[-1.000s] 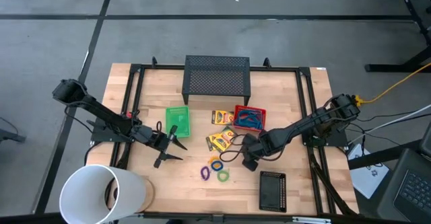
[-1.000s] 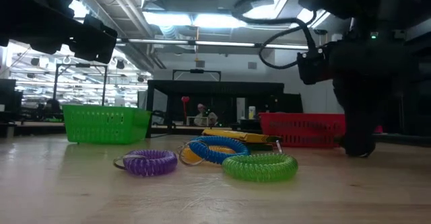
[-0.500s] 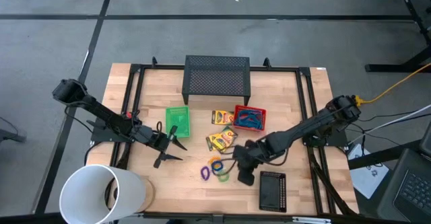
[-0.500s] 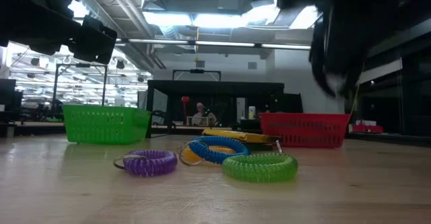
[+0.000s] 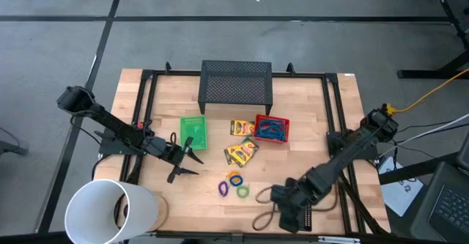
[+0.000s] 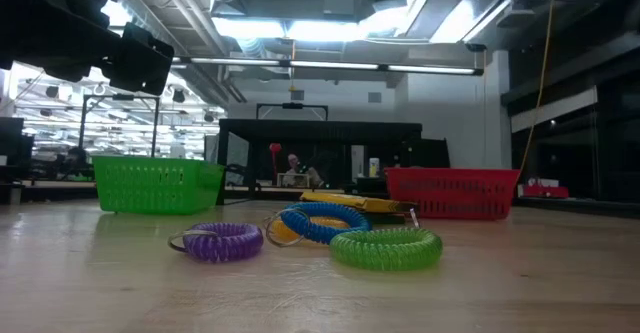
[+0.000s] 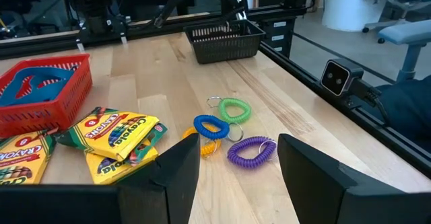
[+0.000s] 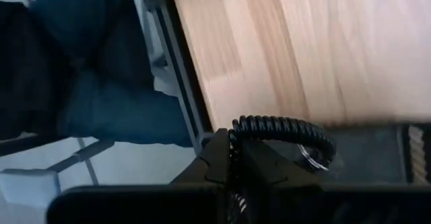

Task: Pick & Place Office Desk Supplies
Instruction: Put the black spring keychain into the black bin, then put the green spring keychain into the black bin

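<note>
Purple (image 5: 223,189), blue (image 5: 235,179) and green (image 5: 242,192) coiled rings lie together on the wood; in the low view the purple ring (image 6: 222,242) lies left of the green ring (image 6: 386,247). Yellow crayon boxes (image 5: 242,152) lie beside a red tray (image 5: 272,129) that holds a blue cord bundle. My right gripper (image 5: 284,198) hangs over the black tray (image 5: 299,215) near the table's front edge, shut on a black coiled ring (image 8: 283,133). My left gripper (image 7: 239,177) waits open near the green tray (image 5: 193,132). My right gripper pinches the black ring by one side of its coil (image 8: 237,131) between its two fingers (image 8: 219,158). The fingers slant downward. The ring sticks out sideways from the fingertips, lifted clear above the black tray (image 8: 377,150).
A black mesh shelf (image 5: 237,83) stands at the table's far edge. A big white cylinder (image 5: 110,211) stands at the near left corner. A black metal frame (image 5: 333,138) runs along the table's sides. A dark cable loop (image 5: 262,218) hangs beside my right gripper.
My right gripper has gone from beside the crayon boxes toward the table's near edge and upward, tipping as it went, and now hangs over the black tray. It has left the low view. The rings on the table have stayed put.
</note>
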